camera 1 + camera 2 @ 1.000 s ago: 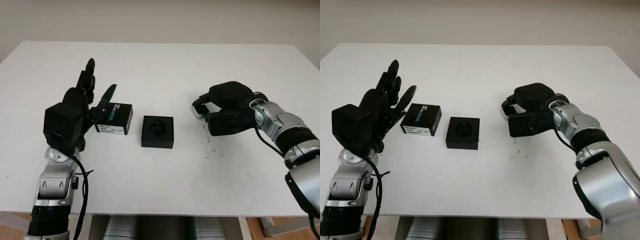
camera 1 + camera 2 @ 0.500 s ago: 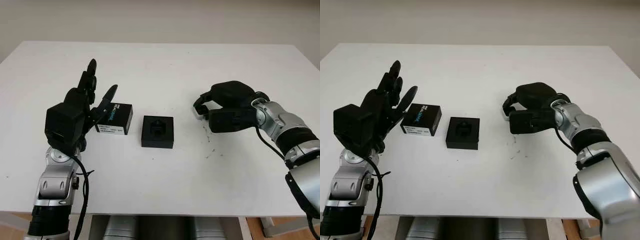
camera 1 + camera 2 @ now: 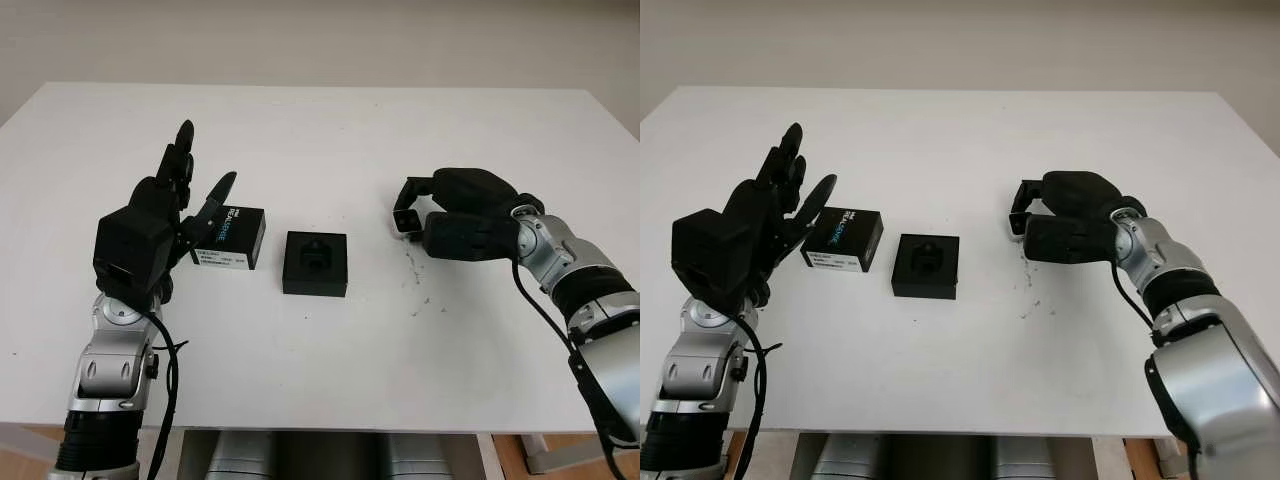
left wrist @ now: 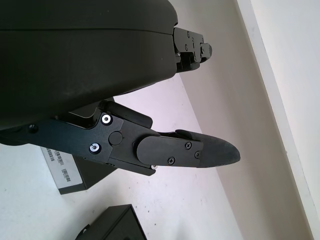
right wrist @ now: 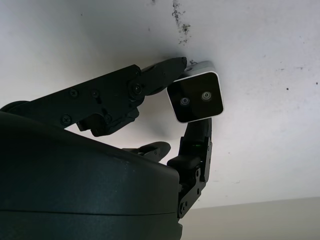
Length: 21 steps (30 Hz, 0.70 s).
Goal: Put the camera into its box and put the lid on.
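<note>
The camera (image 5: 196, 98), a small silver block with a black two-lens face, is pinched between the fingers of my right hand (image 3: 410, 215) just above the table, right of centre. The open black box (image 3: 315, 263) with its moulded insert lies at the middle of the table, a hand's width left of the camera. Its lid (image 3: 230, 238), black with a white label, lies flat left of the box. My left hand (image 3: 185, 195) is open and raised beside the lid's left edge, not touching it.
Dark specks (image 3: 418, 290) mark the white table (image 3: 330, 130) below the right hand. The table's far edge meets a pale wall. The lid (image 4: 72, 175) and a corner of the box (image 4: 112, 225) appear beneath the left hand's fingers (image 4: 200, 152).
My right hand has turned slightly, with the camera still in its fingers. The left hand has barely moved.
</note>
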Each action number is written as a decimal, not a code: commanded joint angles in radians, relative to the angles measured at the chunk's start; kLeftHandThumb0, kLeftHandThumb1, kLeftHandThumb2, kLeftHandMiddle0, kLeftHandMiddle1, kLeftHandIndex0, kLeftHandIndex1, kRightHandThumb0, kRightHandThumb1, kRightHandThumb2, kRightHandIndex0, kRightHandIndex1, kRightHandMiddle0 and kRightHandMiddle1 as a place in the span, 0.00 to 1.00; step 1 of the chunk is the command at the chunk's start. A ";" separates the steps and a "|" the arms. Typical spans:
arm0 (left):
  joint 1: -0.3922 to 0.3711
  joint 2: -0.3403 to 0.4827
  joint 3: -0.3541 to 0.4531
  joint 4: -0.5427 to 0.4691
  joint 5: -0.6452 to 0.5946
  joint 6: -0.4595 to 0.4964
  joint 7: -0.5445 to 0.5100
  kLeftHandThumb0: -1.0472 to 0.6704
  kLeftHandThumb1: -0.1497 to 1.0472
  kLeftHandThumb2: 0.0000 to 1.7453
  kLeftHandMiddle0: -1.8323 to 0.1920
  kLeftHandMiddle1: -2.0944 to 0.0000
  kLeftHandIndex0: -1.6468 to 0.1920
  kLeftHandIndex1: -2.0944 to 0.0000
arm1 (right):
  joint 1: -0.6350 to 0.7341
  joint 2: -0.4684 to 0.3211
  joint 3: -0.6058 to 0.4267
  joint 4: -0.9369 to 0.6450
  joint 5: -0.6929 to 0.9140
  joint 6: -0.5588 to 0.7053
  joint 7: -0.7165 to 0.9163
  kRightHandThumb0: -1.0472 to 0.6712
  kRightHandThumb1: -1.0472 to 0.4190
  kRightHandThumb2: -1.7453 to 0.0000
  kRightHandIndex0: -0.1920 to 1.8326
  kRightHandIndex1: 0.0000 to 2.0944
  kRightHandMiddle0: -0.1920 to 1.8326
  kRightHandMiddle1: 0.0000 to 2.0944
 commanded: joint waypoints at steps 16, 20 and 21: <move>-0.003 0.001 -0.004 -0.012 -0.001 0.010 0.000 0.18 1.00 0.15 0.90 0.97 0.90 0.97 | 0.058 0.045 -0.154 -0.054 0.170 0.041 0.027 0.47 0.08 0.97 0.29 0.02 0.25 0.66; -0.001 0.002 -0.005 -0.012 0.000 0.010 0.001 0.18 1.00 0.15 0.90 0.97 0.89 0.97 | 0.072 0.052 -0.186 -0.085 0.206 0.050 0.036 0.46 0.08 0.97 0.29 0.02 0.25 0.67; 0.000 0.001 -0.004 -0.012 -0.001 0.011 0.001 0.18 1.00 0.15 0.90 0.97 0.89 0.97 | 0.076 0.054 -0.192 -0.093 0.213 0.055 0.038 0.46 0.08 0.97 0.28 0.02 0.25 0.67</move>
